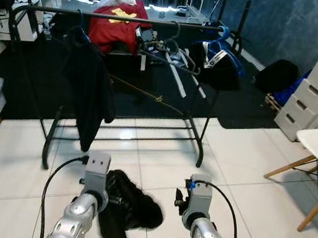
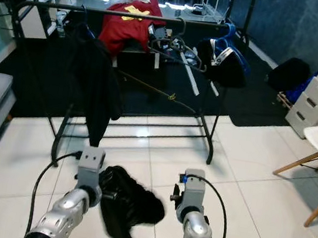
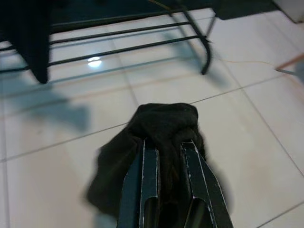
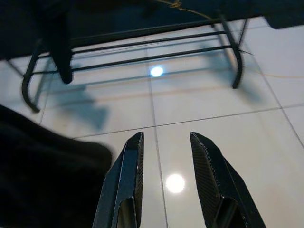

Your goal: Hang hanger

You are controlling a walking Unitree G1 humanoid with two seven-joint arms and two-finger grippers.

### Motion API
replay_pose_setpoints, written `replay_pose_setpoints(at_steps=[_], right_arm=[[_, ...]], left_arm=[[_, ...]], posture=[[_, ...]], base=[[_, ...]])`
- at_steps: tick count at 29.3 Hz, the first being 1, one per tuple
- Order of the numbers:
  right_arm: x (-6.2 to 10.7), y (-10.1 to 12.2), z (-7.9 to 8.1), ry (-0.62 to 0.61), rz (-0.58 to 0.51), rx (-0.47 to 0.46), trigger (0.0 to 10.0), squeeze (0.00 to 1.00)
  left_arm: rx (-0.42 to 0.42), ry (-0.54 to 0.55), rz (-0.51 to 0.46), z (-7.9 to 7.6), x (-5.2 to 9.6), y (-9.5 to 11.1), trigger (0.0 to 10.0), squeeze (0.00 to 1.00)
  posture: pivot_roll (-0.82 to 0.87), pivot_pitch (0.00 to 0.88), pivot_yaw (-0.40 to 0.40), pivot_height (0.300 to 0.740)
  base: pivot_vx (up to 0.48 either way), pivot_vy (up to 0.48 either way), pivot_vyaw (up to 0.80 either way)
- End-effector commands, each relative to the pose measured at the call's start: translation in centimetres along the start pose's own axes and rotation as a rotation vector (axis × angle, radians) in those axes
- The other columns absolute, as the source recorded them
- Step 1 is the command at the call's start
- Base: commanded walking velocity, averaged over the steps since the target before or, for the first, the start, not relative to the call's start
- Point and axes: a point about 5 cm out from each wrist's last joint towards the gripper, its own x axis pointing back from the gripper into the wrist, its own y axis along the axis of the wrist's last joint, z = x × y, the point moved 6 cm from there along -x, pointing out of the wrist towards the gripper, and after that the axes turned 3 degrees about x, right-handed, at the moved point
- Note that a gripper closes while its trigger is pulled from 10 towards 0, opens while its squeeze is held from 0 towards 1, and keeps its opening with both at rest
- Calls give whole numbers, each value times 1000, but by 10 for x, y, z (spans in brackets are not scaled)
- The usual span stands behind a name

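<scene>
The hanger itself cannot be made out; it may be hidden inside the black garment (image 3: pixel 164 128), so its long axis and direction are not clear. The left gripper (image 3: pixel 166 145) is clenched on this garment, which bunches around its fingertips and hangs below it over the white tile floor (image 1: pixel 241 166). The right gripper (image 4: pixel 166 140), just beside it, is released and grasps nothing. The clothes rack (image 1: pixel 120 17) stands well ahead of both grippers.
</scene>
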Motion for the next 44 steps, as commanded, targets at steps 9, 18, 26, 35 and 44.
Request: replay_pose_setpoints(at_steps=[9, 18, 26, 35, 44], right_arm=[[1, -2, -7, -20, 11, -18, 10000, 0], [1, -3, -7, -22, 13, -20, 10000, 0], [1, -3, -8, -22, 10, -24, 10000, 0], [2, -3, -11, -30, 7, -23, 10000, 0], [2, -2, -13, -31, 6, -21, 10000, 0]], left_arm=[[5, -27, -39, -6, -2, 9, 10000, 0], [-2, -33, -33, -7, -3, 7, 10000, 0], [-1, -35, -36, -9, -3, 7, 10000, 0], [-2, -41, -38, -10, -3, 7, 10000, 0], [-3, -34, -35, -8, -3, 6, 10000, 0]], posture=[[-21, 0, -8, 740], [-23, 0, -7, 740], [-26, 0, -5, 740], [-29, 0, -4, 740], [-32, 0, -6, 740]], base=[[333, 0, -677], [336, 0, 0], [336, 0, 0], [338, 0, 0], [335, 0, 0]])
